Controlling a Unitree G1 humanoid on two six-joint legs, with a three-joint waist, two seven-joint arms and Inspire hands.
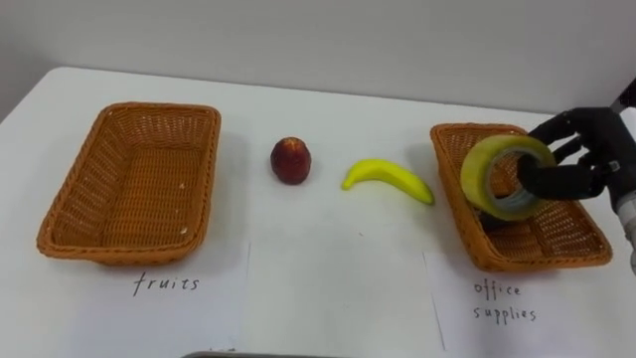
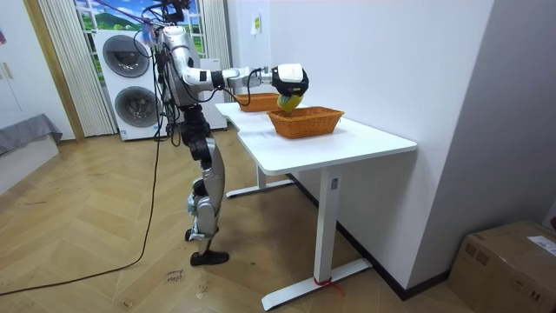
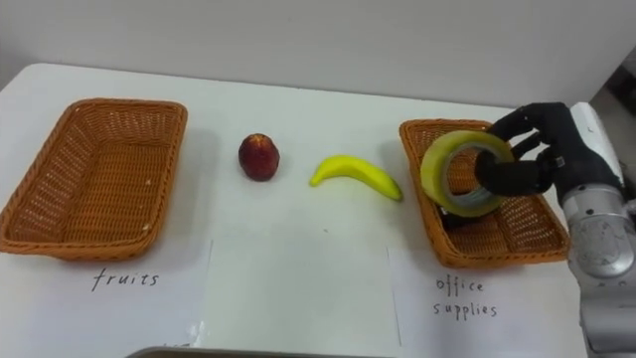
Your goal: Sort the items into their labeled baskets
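R hand: curled round tape roll, held over office basket
On table: red fruit, banana, outside fruits basket

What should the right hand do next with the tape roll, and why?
Probably lower a little and let go: the right hand grips the tape roll over the office supplies basket, apparently above its floor.

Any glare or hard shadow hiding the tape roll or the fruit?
Left eye view: even light, no glare on the tape roll in the right hand; red fruit and banana cast only faint shadows. Room view: table evenly lit.
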